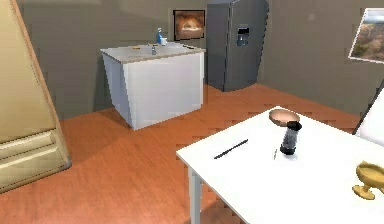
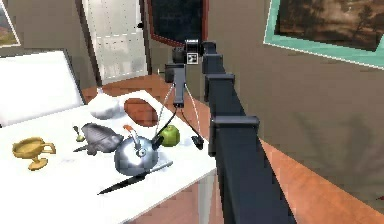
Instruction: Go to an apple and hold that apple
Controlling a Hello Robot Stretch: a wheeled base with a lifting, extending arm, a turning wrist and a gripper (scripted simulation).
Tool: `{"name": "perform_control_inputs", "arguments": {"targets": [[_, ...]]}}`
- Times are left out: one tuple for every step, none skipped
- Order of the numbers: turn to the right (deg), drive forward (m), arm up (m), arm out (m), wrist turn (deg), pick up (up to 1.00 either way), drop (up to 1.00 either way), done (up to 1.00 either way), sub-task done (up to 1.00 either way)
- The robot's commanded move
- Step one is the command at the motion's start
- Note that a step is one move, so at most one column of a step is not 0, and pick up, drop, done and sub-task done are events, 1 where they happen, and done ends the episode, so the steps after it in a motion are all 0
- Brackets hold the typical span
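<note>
A small green apple (image 2: 170,135) lies on the white table (image 2: 190,160) near its right edge, next to a shiny silver kettle (image 2: 135,155). The dark arm (image 2: 235,140) rises from the arm side view's bottom edge to the one white marked square. Just below that square hangs the gripper (image 2: 180,100), a little higher in the picture than the apple. I cannot tell whether it holds anything, or whether it is over or beside the apple.
The table also carries a brown plate (image 2: 145,110), a white bowl (image 2: 100,100), a gold cup (image 2: 33,150) and a dark knife (image 2: 130,182). Ahead stand a white counter (image 1: 155,80) and a grey fridge (image 1: 238,42), with bare orange floor (image 1: 120,160) before them.
</note>
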Motion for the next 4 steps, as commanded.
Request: {"name": "perform_control_inputs", "arguments": {"targets": [[0.0,0.0,0.0,0.0,45.0,0.0,0.0,0.0,0.0],[0.0,0.0,0.0,0.0,45.0,0.0,0.0,0.0,0.0],[0.0,0.0,0.0,0.0,45.0,0.0,0.0,0.0,0.0],[0.0,0.0,0.0,0.0,21.0,0.0,0.0,0.0,0.0]]}}
